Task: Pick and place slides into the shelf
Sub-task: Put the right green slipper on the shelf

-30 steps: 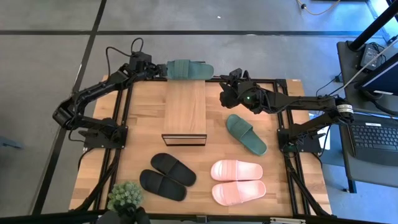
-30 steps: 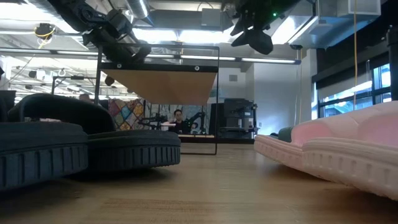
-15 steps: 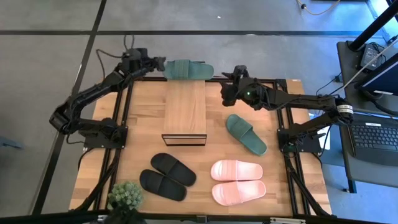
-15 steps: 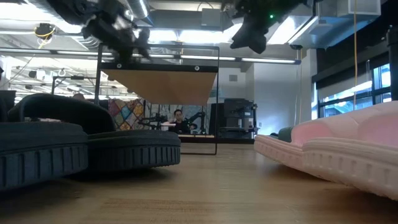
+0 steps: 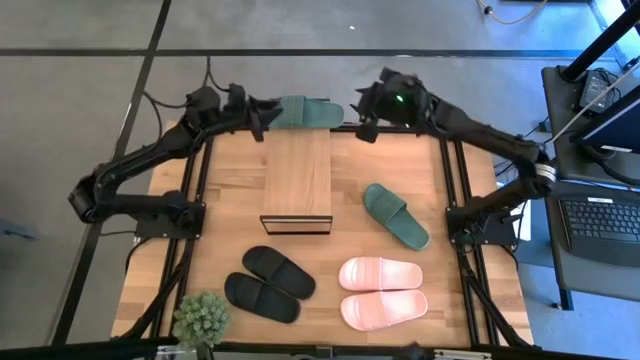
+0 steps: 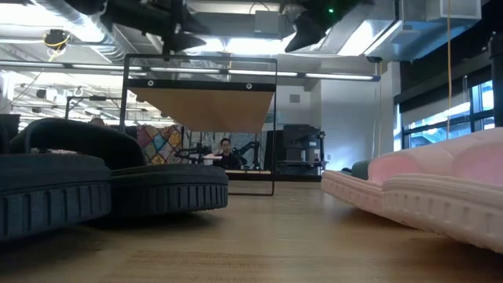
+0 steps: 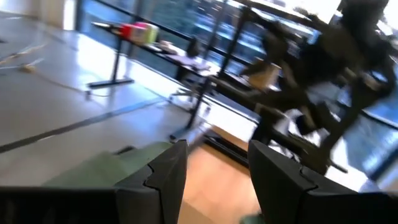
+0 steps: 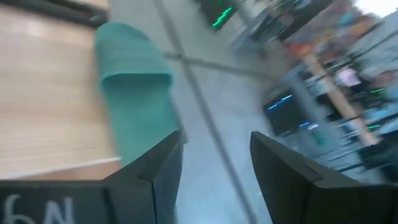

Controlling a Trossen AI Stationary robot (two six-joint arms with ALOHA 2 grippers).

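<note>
One dark green slide (image 5: 308,112) lies crosswise at the far end of the shelf's wooden top (image 5: 297,180); in the right wrist view this slide (image 8: 134,93) sits along the plank's edge. My left gripper (image 5: 265,118) hovers open just off its left end, with nothing between the fingers (image 7: 217,171). My right gripper (image 5: 361,116) hovers open off its right end, also with nothing in it (image 8: 214,162). The second green slide (image 5: 396,214) lies sole down on the table right of the shelf. Two black slides (image 5: 270,283) and two pink slides (image 5: 383,292) lie near the front.
A small potted plant (image 5: 202,318) stands at the near left corner. Black frame rails (image 5: 452,180) run along both table sides. Bare wood lies between the shelf and the left rail (image 5: 235,190). Beyond the far edge is open floor.
My right gripper has gone up and toward the table's far edge, rolling as it went, and now hangs level with the green slide's right end. My left gripper has risen and turned beside the slide's left end. The slide on the shelf has stayed put.
</note>
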